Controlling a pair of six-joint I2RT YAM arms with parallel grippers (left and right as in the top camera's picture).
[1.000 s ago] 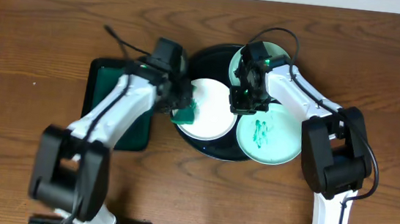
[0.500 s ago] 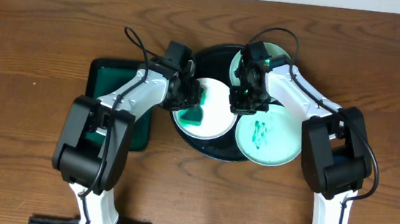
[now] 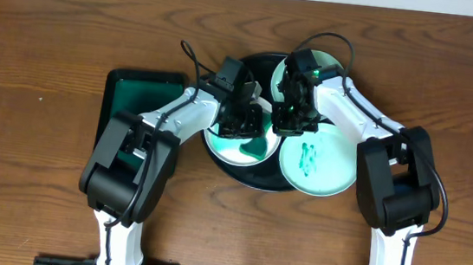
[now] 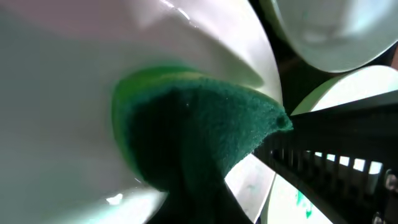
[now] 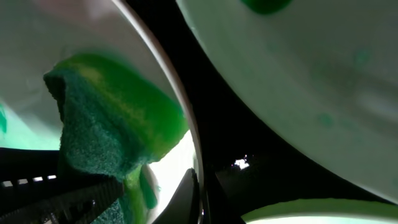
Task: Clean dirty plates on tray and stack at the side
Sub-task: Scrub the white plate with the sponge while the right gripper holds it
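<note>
Three dirty plates lie on the round black tray [image 3: 254,65] at the middle of the wooden counter [image 3: 36,131]. The left gripper [image 3: 242,120] reaches in over the nearest plate [image 3: 225,145], its jaws clenched on a green sponge [image 3: 253,148] that presses on the plate's white face. The right gripper [image 3: 290,116] sits with jaws closed at that same plate's rim, though whether it pinches the rim I cannot tell. Beside it a second plate [image 3: 324,171] carries a green scribble; a third [image 3: 322,61] lies behind, partly under the right arm. A dark green rectangular tray [image 3: 130,105] rests to the left.
</note>
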